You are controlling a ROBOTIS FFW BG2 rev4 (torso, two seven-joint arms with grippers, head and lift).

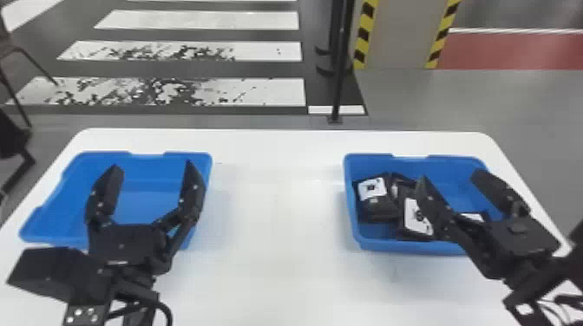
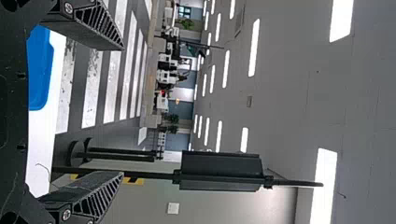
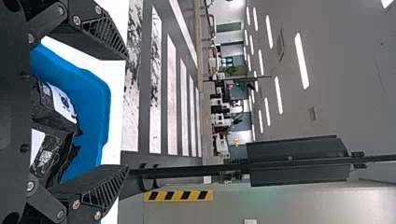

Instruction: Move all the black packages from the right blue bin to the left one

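With the white table (image 1: 277, 225) as your dial, the left bin (image 1: 152, 184) sits at nine o'clock and the right bin (image 1: 449, 162) at three, its black packages (image 1: 379, 210) bunched toward its nine o'clock side. Your right gripper (image 1: 450, 175) spreads wide above them, empty; your left gripper (image 1: 152, 165), equally wide and empty, is over its bin. Lower the right one straight and a finger may jab a package; the overlap could drag two up together. The right wrist view adds the fingers' ribbed sides, hidden from the head view.
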